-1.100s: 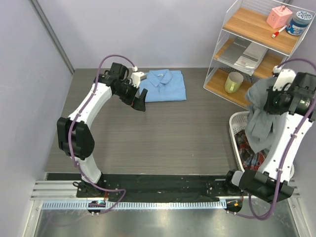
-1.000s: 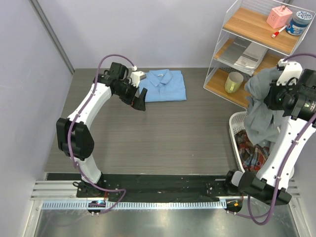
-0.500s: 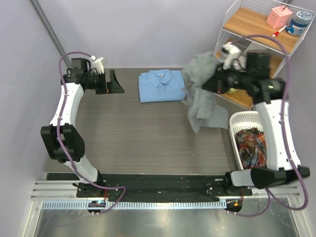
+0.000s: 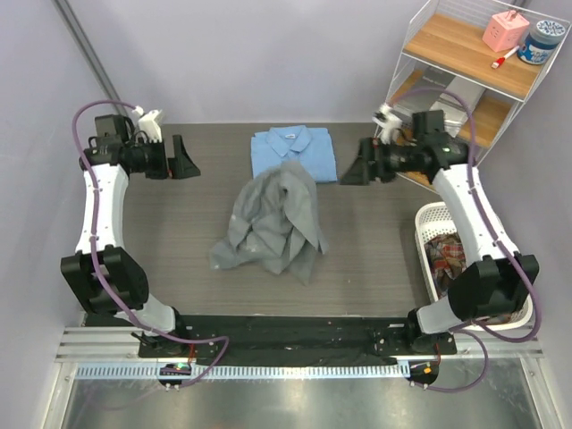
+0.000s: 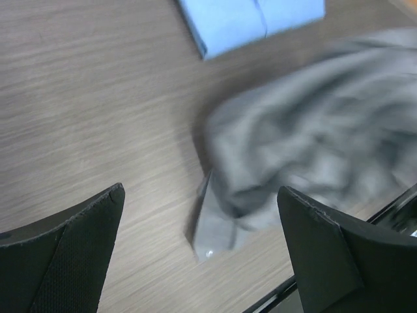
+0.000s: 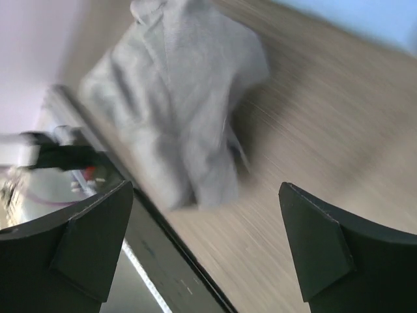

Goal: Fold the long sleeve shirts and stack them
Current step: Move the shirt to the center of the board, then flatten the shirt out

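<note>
At the far left, the left tool [image 4: 185, 161] is hovering above the counter [image 4: 375, 241] near the left wall, its fingers spread wide and holding nothing. Bare wood is showing beneath it and all the way down to the near edge.

In the middle of the counter the grey shirt [image 4: 273, 223] is lying in a crumpled heap, with one sleeve or corner trailing toward the near left. Its far edge is stopping short of the near hem of the light blue shirt [image 4: 295, 150], which is sitting folded into a neat rectangle, collar toward the far wall. The heap's near edge is lying apart from the black rail [image 4: 295, 332] along the counter's near side. Open counter is running along both sides of the heap.

To the right of the blue shirt, the right tool [image 4: 356, 170] is hanging above the counter just beside that shirt's right edge, its fingers also spread wide with nothing between them.

Farther right, a white basket [image 4: 427, 223] of patterned cloth is sitting at the counter's right edge, and a wire shelf [image 4: 465, 85] with wooden boards is standing at the far right corner, crowding that side.
</note>
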Tool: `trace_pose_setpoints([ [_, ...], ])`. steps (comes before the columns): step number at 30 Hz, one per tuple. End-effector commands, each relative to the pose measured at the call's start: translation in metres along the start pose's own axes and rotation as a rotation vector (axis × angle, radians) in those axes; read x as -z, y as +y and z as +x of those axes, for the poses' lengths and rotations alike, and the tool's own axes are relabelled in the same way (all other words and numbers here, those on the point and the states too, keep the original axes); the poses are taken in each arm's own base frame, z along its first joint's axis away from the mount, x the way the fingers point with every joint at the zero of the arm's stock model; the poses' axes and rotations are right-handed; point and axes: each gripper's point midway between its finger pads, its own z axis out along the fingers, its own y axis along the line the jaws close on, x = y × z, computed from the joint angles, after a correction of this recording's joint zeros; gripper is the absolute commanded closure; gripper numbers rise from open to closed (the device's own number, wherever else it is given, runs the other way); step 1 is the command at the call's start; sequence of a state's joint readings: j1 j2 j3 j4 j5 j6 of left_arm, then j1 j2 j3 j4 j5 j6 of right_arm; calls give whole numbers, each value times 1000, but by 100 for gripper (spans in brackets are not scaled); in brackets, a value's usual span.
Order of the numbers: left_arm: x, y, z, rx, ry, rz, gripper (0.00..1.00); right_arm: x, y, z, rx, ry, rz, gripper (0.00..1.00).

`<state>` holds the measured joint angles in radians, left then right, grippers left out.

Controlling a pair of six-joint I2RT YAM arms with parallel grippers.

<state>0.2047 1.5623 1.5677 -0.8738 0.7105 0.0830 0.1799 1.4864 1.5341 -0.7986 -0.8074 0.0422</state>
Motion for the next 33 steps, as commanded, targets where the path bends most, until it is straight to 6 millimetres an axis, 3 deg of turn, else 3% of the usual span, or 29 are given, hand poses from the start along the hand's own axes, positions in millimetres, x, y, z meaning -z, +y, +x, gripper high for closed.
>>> trace_pose_setpoints([
  [1,8,-1,52,-143,139,14,0,20,-80,82,-96,225,162,0],
  [3,5,5,69,-168,181,13,0,13,-82,66,-20,173,177,0],
  [4,2,8,82,-149,210,14,0,-2,-61,62,69,185,158,0],
  [6,0,8,88,-69,199,46,0,-24,-45,50,249,187,164,0],
  [7,-2,7,96,-9,202,71,0,-46,-22,56,347,221,142,1],
  [9,-4,14,102,78,200,76,5,-76,-3,58,455,238,87,12],
  [10,-8,18,111,130,226,69,7,-94,17,70,523,272,53,16],
  [13,-8,19,129,200,289,79,11,-136,43,87,646,323,-18,34],
  [14,-5,24,131,237,278,75,11,-150,66,103,712,353,-55,37],
  [17,6,39,130,371,226,70,11,-188,94,130,809,381,-101,49],
  [18,9,45,128,398,213,65,11,-204,98,138,821,385,-115,55],
  [21,20,56,126,434,184,62,11,-228,113,158,862,391,-139,62],
  [23,27,58,126,416,171,53,10,-244,110,169,873,402,-130,64],
  [29,36,49,136,362,181,40,8,-276,90,173,876,417,-53,49],
  [33,41,42,150,324,199,28,7,-286,89,171,873,410,-45,48],
])
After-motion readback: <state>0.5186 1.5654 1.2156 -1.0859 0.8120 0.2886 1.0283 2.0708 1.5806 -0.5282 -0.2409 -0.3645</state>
